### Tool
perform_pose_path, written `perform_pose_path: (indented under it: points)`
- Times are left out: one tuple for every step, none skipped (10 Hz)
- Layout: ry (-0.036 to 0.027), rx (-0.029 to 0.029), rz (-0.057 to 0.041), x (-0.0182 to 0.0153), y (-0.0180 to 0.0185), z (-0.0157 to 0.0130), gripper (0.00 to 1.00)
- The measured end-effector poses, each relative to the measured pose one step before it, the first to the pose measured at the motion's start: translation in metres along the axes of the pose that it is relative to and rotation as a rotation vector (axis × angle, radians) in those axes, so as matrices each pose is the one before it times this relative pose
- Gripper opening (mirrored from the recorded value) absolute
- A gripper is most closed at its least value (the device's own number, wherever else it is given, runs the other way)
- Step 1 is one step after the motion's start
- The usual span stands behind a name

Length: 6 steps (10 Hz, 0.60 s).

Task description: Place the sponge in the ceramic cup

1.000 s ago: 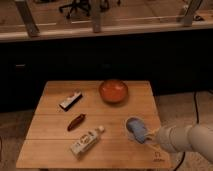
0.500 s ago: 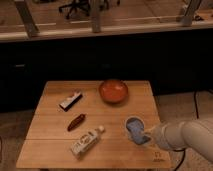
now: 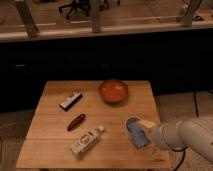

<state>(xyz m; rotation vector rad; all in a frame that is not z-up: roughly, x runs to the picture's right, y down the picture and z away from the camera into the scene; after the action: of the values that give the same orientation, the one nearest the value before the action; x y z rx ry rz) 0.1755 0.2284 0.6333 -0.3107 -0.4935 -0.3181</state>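
Behind the furniture runs a dark low wall topped by glass panes in pale metal posts, with the wheeled base of an office chair showing through at the upper edge of the frame. Grey speckled floor surrounds a square table of light wooden slats that fills the lower middle.

From the lower right corner a thick, smooth, off-white robot arm reaches in low and nearly level over the table's right edge, its rounded casing narrowing toward the wrist. The pincer at its tip sits at the table's lower right part, raised clear of the small white ceramic cup. The pincer is spread open.

The soft blue rectangular sponge is at the cup, touching it on the lower right side and just left of the pincer. The cup's pale curved rim shows above and to the left of it, and I cannot tell how far the sponge sits inside.

Up the frame from the cup stands a wide, round, glossy red-orange bowl. Toward the left lie a black-and-white rectangular block, a small dark red elongated object and, nearest the bottom, a white labelled bottle on its side, all apart from each other.
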Motion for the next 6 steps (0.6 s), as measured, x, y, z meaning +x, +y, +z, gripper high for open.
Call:
perform_pose_path:
  points:
    - [0.00062,0.0008,-0.00043,-0.00001,0.00002,0.00017,0.8]
    - [0.00011,0.00287,-0.00072,-0.00021,0.00019,0.00048,0.8]
    - [0.00027,0.00167,-0.0009,0.00001,0.0004,0.00039,0.8]
    - [-0.00042,0.00287,-0.00148,-0.00028,0.00003,0.00041,0.8]
    - [0.001,0.00226,-0.002,-0.00009,0.00007,0.00002,0.8]
    - [0.00047,0.0037,-0.0028,-0.00057,-0.0004,-0.0004,0.8]
